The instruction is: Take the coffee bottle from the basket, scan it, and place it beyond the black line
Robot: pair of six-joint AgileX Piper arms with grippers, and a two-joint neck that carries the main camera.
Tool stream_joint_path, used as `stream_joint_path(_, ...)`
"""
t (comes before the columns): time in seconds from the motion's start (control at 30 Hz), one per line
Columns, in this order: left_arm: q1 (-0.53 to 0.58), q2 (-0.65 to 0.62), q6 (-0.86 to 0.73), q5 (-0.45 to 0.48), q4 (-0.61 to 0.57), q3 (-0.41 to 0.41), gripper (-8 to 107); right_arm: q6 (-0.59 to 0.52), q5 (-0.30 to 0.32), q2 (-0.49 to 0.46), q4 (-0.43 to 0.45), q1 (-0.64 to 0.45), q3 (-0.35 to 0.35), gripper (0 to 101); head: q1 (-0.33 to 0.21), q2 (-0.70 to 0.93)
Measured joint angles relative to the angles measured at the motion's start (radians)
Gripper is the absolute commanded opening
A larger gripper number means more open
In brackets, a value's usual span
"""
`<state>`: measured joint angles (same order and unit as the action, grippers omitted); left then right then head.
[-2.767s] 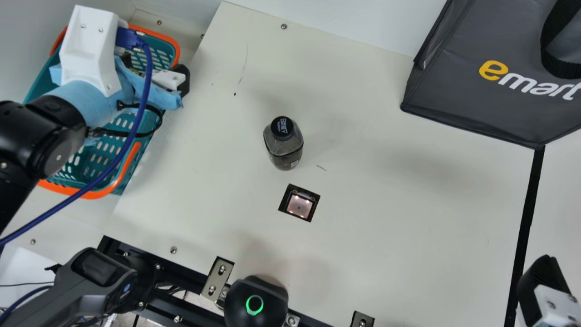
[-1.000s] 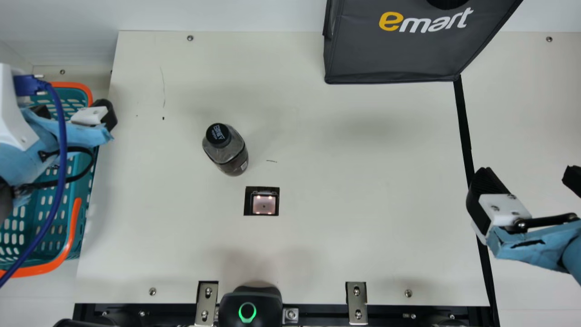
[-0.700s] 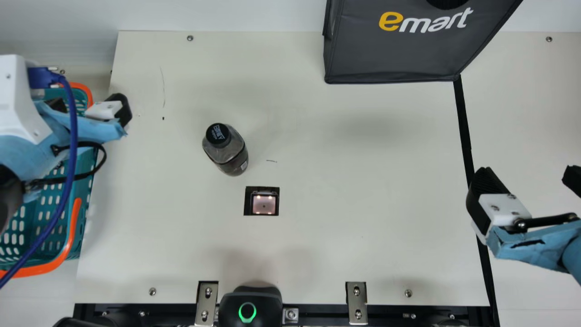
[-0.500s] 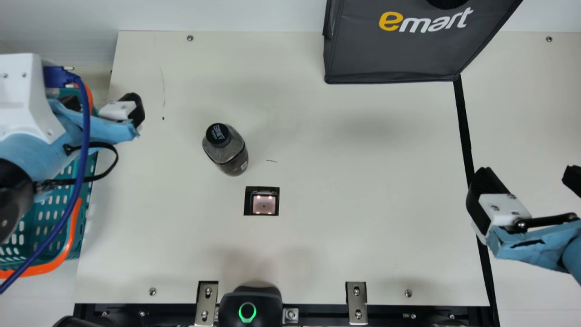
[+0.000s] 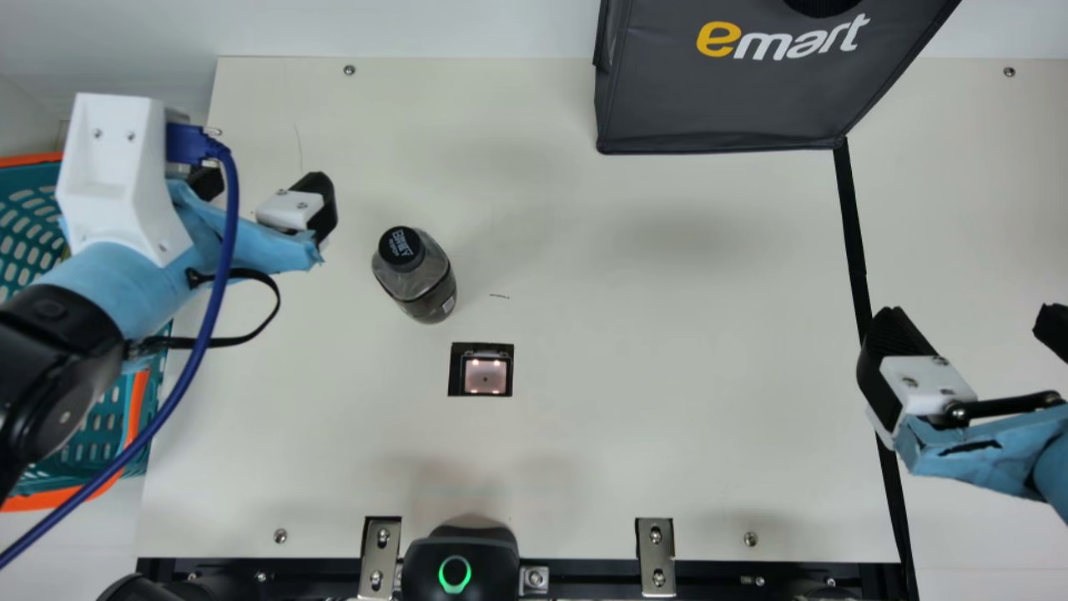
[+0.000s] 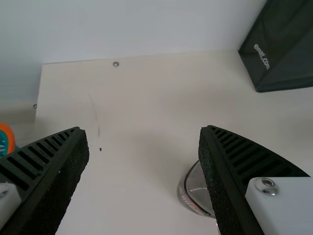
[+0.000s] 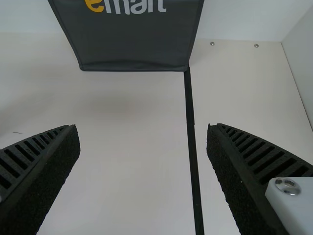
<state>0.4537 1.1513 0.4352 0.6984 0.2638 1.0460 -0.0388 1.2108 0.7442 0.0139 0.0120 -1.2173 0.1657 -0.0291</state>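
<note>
Two pincers spread wide, both empty: left gripper (image 5: 265, 193) at upper left, right gripper (image 5: 974, 320) at right edge. Coffee bottle (image 5: 424, 280) stands left of centre. Risk: left gripper, swung across too low, could topple it.

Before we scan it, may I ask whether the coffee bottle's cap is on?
On: the black cap sits atop the coffee bottle in the main view.
</note>
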Motion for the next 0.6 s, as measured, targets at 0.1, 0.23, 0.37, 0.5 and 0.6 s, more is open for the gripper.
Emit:
stream_joint_path(0.1,0.024,0.006,-0.002,-0.007,-0.002,0.000,90,0.000,0.000,0.000,0.000,0.000,0.000,91,-0.002,0.000)
stream_joint_path(0.23,0.045,0.008,-0.012,-0.012,-0.013,-0.004,90,0.000,0.000,0.000,0.000,0.000,0.000,91,-0.002,0.000)
stream_joint_path(0.37,0.060,0.010,-0.029,-0.019,-0.029,-0.008,90,0.000,0.000,0.000,0.000,0.000,0.000,91,-0.002,0.002)
stream_joint_path(0.5,0.073,0.012,-0.051,-0.019,-0.049,-0.011,90,0.000,0.000,0.000,0.000,0.000,0.000,91,0.000,0.002)
stream_joint_path(0.6,0.083,0.016,-0.060,-0.022,-0.061,-0.013,90,0.000,0.000,0.000,0.000,0.000,0.000,91,-0.002,0.002)
